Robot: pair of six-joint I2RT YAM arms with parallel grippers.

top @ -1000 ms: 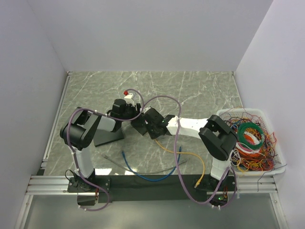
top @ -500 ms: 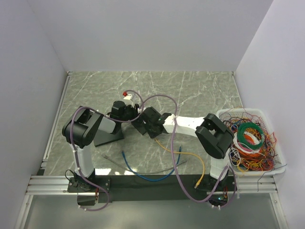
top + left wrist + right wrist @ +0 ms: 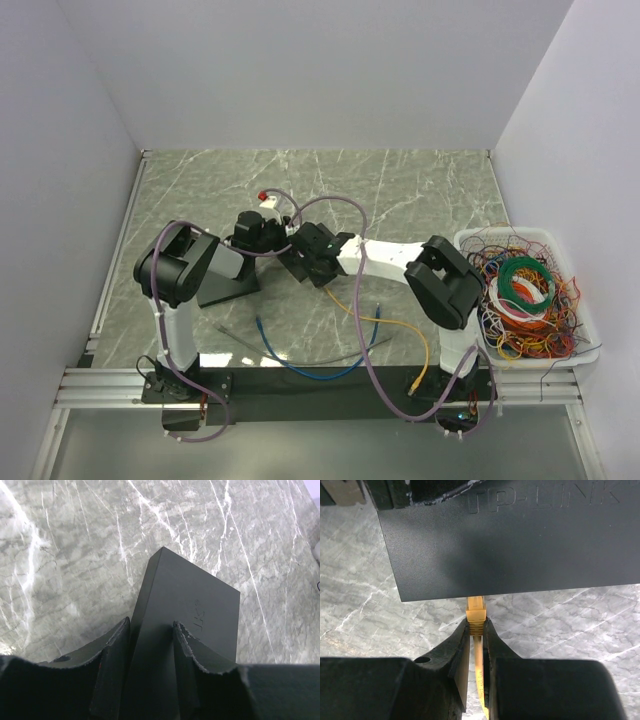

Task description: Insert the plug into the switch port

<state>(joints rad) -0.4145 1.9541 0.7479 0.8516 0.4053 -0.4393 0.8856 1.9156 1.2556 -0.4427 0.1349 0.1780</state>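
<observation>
Plug [image 3: 475,611], yellow, on a yellow cable [image 3: 479,680]: pinched between the fingers of the right pincer [image 3: 476,630] and pointing nose-first at the near edge of the switch [image 3: 520,545], where its front end meets that edge and passes out of sight beneath it. Switch: flat black box with the maker's name embossed on the lid. Whether it rests on the grey marble worktop [image 3: 60,555] or is lifted clear of it, I cannot tell. The left pincer [image 3: 151,629] is pressed onto it across its thickness, one finger on each side. The ports are hidden on the face turned towards the plug. Step in hand, as I judge it: the insertion itself, with the plug at the mouth of a port or partly in; whether it is seated does not show. Next move calls for a short, straight push along the plug's own axis, level and square to the port. The left pincer should brace the switch against that push, and the grip on the plug must be firm enough that it does not slide back between the fingers.
</observation>
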